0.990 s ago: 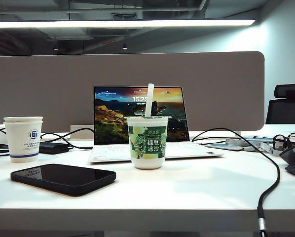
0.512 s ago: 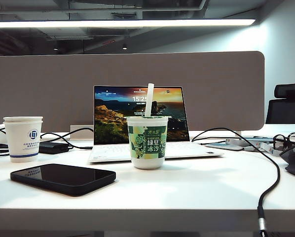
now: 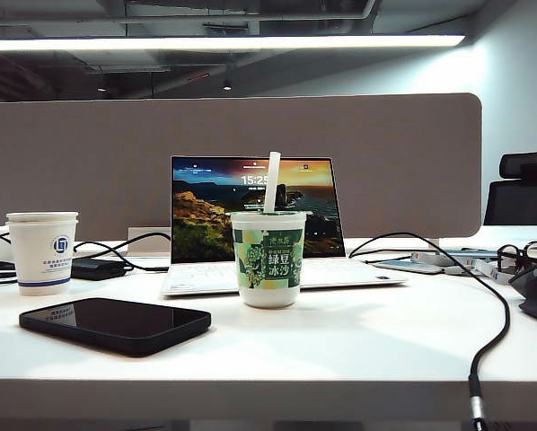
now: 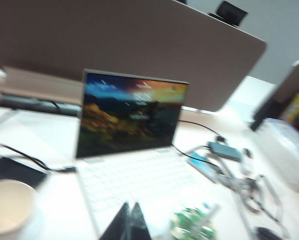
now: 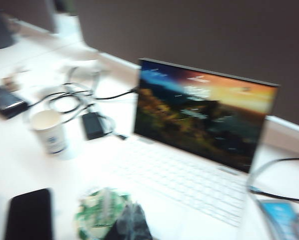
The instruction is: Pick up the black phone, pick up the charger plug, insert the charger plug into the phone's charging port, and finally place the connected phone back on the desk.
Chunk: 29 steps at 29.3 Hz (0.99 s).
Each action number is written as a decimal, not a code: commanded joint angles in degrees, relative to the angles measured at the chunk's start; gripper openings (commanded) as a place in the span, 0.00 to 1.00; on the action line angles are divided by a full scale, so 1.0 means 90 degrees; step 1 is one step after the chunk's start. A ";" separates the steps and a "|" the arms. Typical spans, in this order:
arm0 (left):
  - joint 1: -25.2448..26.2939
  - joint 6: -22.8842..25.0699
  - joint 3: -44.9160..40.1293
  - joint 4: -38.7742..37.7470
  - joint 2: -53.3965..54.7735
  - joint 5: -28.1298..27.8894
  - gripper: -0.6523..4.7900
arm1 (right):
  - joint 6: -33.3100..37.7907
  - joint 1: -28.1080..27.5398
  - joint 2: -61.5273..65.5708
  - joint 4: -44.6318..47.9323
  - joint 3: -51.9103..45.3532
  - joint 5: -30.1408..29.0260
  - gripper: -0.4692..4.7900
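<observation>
White paper cup [image 3: 42,252] at far left, power brick [image 3: 98,268] just behind it. The black phone [image 3: 115,324] lies flat, screen up, near the desk's [image 3: 340,359] front edge, untouched and clear of the cups, so the left arm has an open approach. Open laptop [image 3: 255,224] sits mid-desk with the green drink cup [image 3: 268,259] right in front of it. A thin black cable [image 3: 493,314] loops over the right side and drops off the front edge; the charger plug [image 3: 474,397] hangs there by its grey collar, within the right arm's reach.

No arm shows in the exterior view. Left gripper [image 4: 130,223] is held high above desk level, jaws together, empty. Right gripper [image 5: 130,220] is held high too, well away from the green cup, jaws together, empty; phone sits just off to one side in its view. Both wrist views are blurred, so heights are probably rough.

Nothing picked yet. Jaws must part before either grasp.
</observation>
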 commanded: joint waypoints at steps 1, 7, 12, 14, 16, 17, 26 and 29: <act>-0.0095 -0.0435 0.0044 0.0056 0.0036 0.0143 0.11 | 0.0007 0.0100 0.0151 0.0017 0.0024 -0.0544 0.09; -0.0199 -0.0432 0.0041 0.0024 0.0075 0.0109 0.11 | 0.0005 0.0610 0.0367 -0.0342 0.0036 -0.0510 0.09; -0.0605 -0.0437 0.0041 -0.0024 0.0141 -0.0117 0.11 | -0.0015 0.0918 0.0420 -0.0712 0.0036 -0.0367 0.09; -0.0726 -0.0444 0.0041 0.0000 0.0146 -0.0138 0.11 | -0.0024 0.1018 0.0442 -0.0797 0.0036 -0.0369 0.09; -0.0877 -0.0483 0.0041 0.0027 0.0155 -0.0151 0.11 | -0.0027 0.1027 0.0459 -0.0891 0.0036 -0.0384 0.09; -0.0959 -0.0522 0.0041 0.0024 0.0175 -0.0182 0.11 | -0.0029 0.1027 0.0469 -0.0928 0.0039 -0.0384 0.09; -0.1586 -0.0884 0.0039 -0.0639 0.0391 -0.0301 0.11 | -0.0267 0.1268 0.0857 -0.1168 0.0498 -0.0410 0.09; -0.1700 -0.0884 0.0029 -0.0872 0.0481 -0.0355 0.11 | -0.0311 0.1316 0.1088 -0.1239 0.0746 -0.0427 0.09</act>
